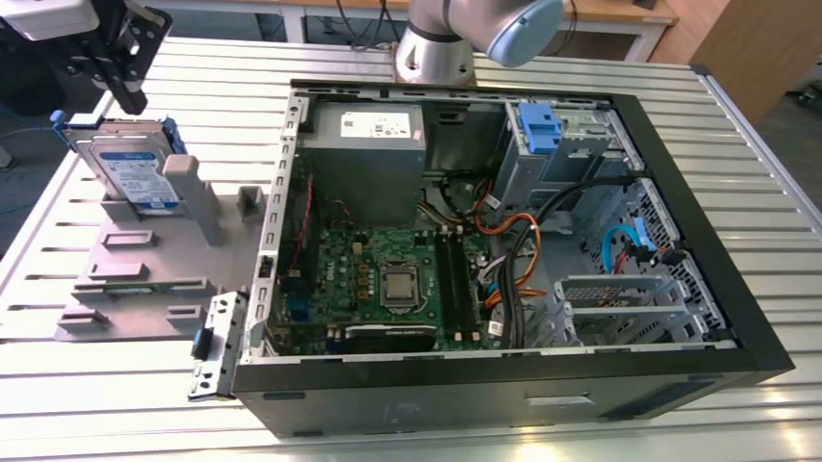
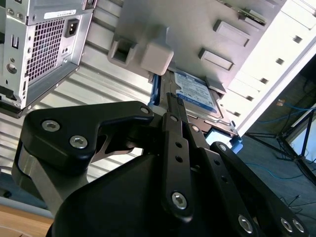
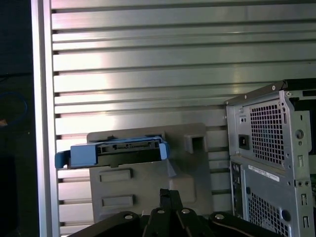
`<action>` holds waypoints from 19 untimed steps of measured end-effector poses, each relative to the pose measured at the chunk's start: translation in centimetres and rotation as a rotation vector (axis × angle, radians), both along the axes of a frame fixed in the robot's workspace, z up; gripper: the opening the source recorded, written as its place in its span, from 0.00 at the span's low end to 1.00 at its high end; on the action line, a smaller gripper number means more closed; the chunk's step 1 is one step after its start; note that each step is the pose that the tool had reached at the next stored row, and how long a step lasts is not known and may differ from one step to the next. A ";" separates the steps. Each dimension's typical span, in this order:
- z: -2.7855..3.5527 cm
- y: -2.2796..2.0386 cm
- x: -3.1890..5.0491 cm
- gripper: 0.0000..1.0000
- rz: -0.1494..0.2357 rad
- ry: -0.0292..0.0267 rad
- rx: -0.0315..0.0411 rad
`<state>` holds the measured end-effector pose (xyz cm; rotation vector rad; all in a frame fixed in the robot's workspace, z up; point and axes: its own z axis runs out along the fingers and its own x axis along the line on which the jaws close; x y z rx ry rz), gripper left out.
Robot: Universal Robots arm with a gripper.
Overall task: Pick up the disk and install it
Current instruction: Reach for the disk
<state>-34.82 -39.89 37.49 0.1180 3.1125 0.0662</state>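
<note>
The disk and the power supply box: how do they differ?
The disk stands propped on edge in a grey holder outside the computer case; the power supply box sits mounted inside it. The disk has a blue frame and a white-and-blue label; the power supply box is plain grey with a white sticker. Both are rectangular metal units.

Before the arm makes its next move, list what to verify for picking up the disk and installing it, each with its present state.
1. The disk stands on edge in the grey holder: ok.
2. The gripper hangs above the disk, apart from it: ok.
3. The disk's upper edge is unobstructed: ok.
4. The computer case lies open, its inside exposed: ok.
5. The drive bay is free to take the disk: cannot tell.
</note>
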 end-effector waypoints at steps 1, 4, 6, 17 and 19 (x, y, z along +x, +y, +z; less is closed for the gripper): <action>0.00 0.00 -0.03 0.11 0.000 0.0000 0.0000; 0.00 0.00 -0.14 0.11 0.000 0.0000 0.0000; 0.00 0.00 -0.20 0.11 0.000 0.0000 0.0000; 0.00 0.00 -0.54 0.11 0.000 0.0001 0.0000; 0.00 0.00 -0.60 0.11 0.000 0.0000 0.0000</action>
